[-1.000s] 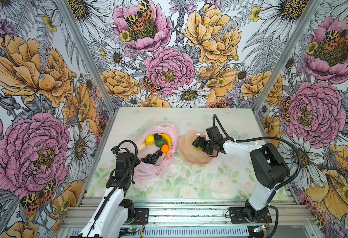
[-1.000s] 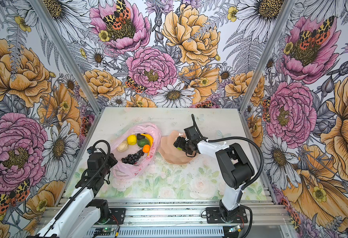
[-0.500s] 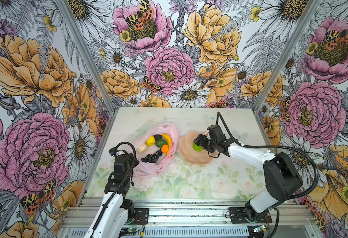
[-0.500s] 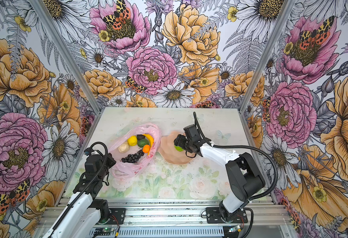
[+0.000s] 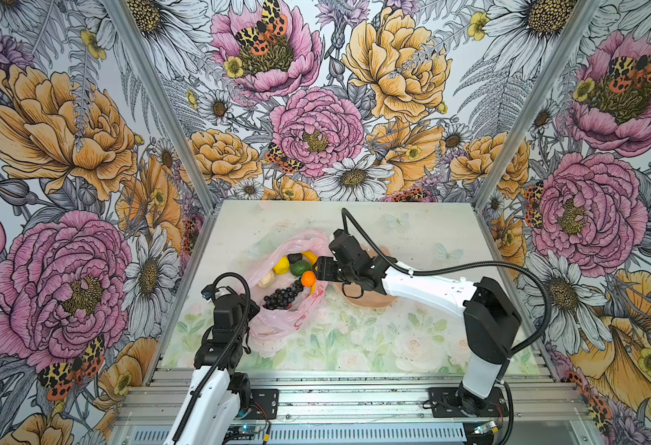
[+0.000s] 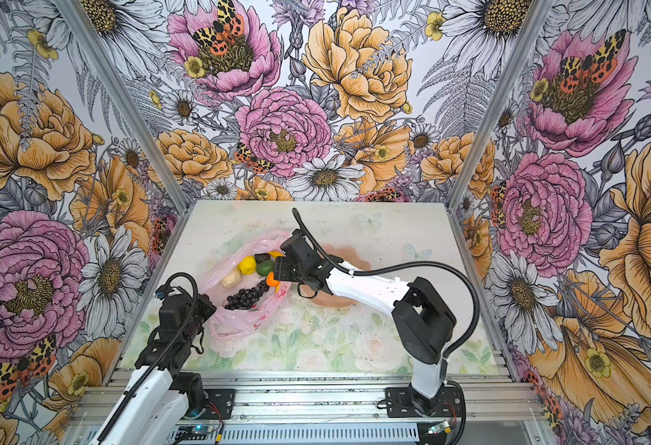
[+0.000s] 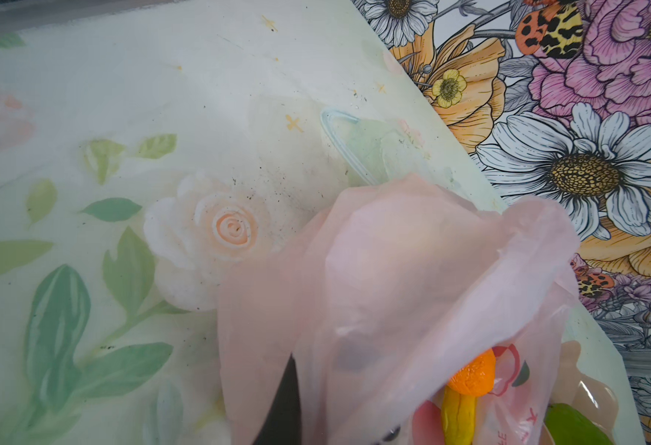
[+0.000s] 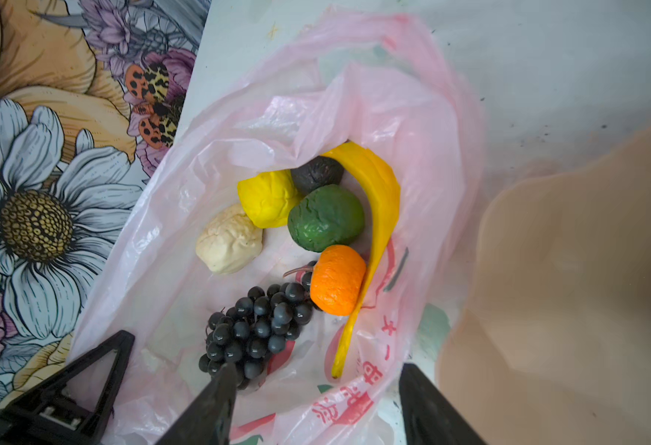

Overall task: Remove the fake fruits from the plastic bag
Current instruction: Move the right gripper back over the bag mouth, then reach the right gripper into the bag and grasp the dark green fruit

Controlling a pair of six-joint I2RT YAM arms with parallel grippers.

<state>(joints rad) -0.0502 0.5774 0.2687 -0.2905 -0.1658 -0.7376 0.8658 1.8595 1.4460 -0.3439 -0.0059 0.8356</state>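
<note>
Out: 1 green fruit (image 7: 574, 425) seen in dish (image 5: 370, 303) at plastic bag's (image 5: 277, 321) 3 o'clock | 7 fake fruits (image 8: 325, 215) left bagged | left gripper (image 5: 253, 310) clamped on bag | right gripper (image 8: 316, 385) spread, empty

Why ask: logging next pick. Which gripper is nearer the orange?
Right. The right gripper hangs open beside the orange; the left gripper pinches the plastic bag at its near edge, beside the grape bunch.
</note>
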